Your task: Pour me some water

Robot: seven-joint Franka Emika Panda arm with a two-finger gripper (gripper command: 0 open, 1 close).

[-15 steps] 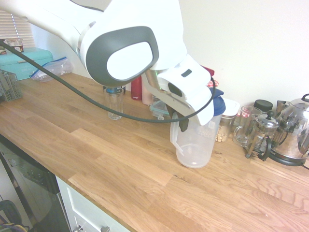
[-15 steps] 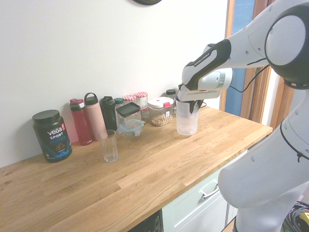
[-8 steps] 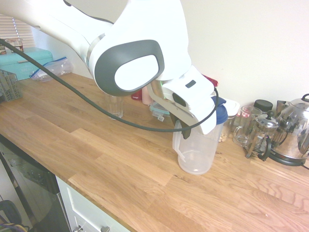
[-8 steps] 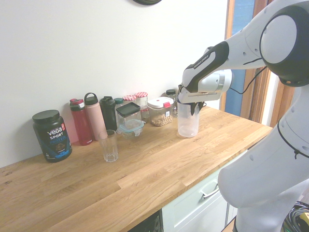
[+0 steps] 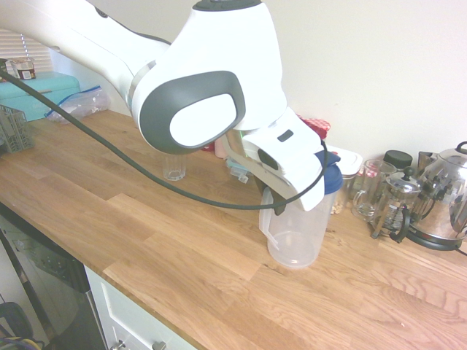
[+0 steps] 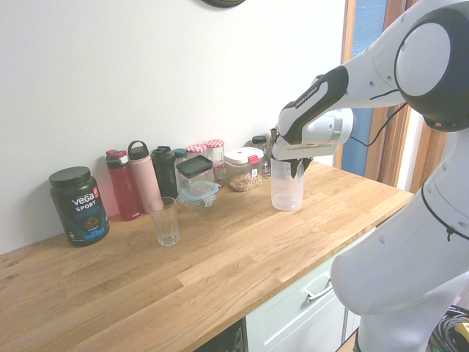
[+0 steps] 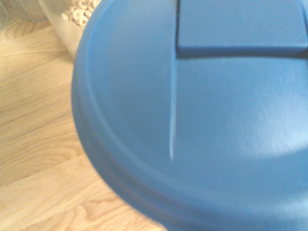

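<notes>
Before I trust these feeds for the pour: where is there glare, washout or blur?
First exterior view: bright and washed out, the clear pitcher pale against the wood, the drinking glass faint; second exterior view: pale but fairly sharp, "VEGA SPORT" readable on the black tub; wrist view: soft focus, a whitish sheen on the blue lid.

Open wood from the clear plastic pitcher with a blue lid to the front edge of the wooden counter. Toward the tall clear drinking glass, low passage along bare wood, in front of the clear flat box with a pale blue rim. Wallward of the pitcher, blocked by the white-lidded cereal container. Opposite the glass, past the pitcher, crowded by the glass-and-metal French press and shiny metal kettle.
</notes>
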